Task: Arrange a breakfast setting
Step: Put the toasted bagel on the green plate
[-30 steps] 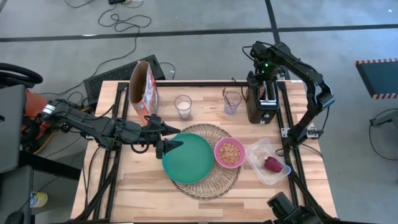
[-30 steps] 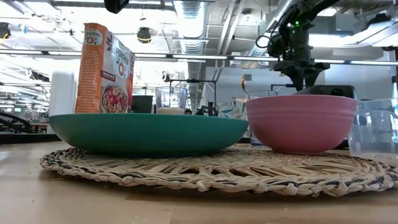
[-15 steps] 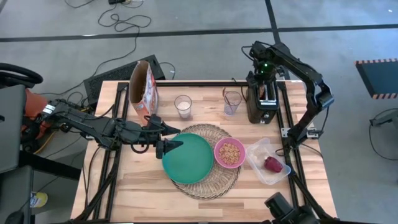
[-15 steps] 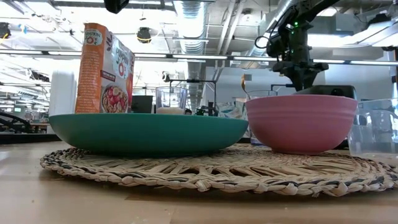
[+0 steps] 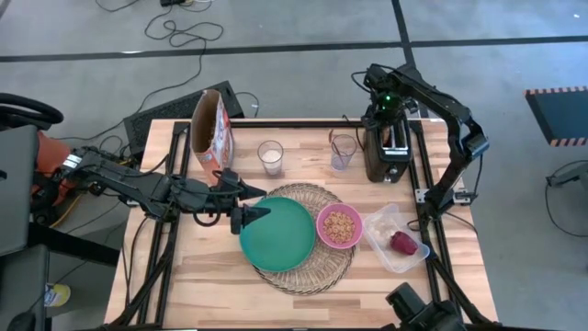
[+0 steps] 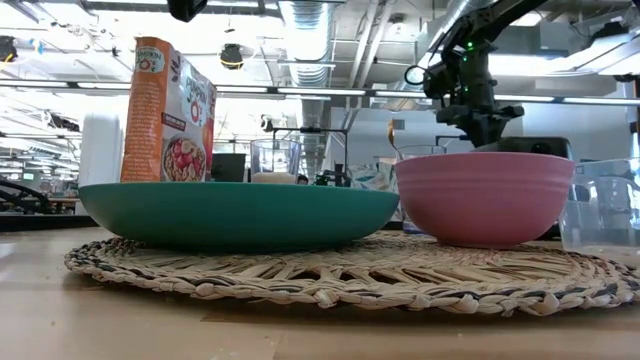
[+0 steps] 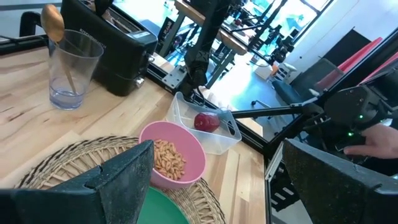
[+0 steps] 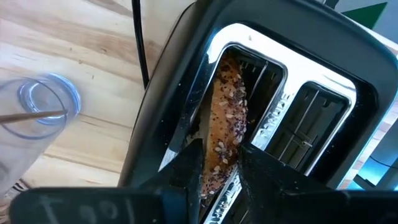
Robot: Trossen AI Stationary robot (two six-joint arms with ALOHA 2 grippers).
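A teal plate (image 5: 280, 234) and a pink bowl (image 5: 340, 225) of cereal sit on the round straw mat (image 5: 312, 276). The cereal box (image 5: 211, 129) stands at the far left. Two clear glasses (image 5: 270, 156) (image 5: 343, 150) stand behind the mat, and the right one holds the gold spoon (image 7: 53, 22). The red fruit (image 5: 401, 242) lies in a clear tub. My right gripper (image 8: 221, 163) is above the black toaster (image 5: 390, 152), shut on the seeded bagel (image 8: 227, 106) in its slot. My left gripper (image 5: 255, 213) is open at the plate's left rim. My right gripper pinches the bagel's upper edge (image 8: 219, 155) between its two fingers, one on each flat face. The fingers come from above, pointing down into the toaster's slot. The bagel stands on edge with its lower part in the slot.
The clear tub (image 5: 395, 241) lies right of the mat. The toaster stands at the far right corner, close to the spoon glass. Bare wood lies along the near edge (image 5: 211, 285) and on the left. A person's hand (image 7: 379, 142) shows beyond the table.
My right gripper has barely moved over the toaster. The left arm and the things on the mat have kept still.
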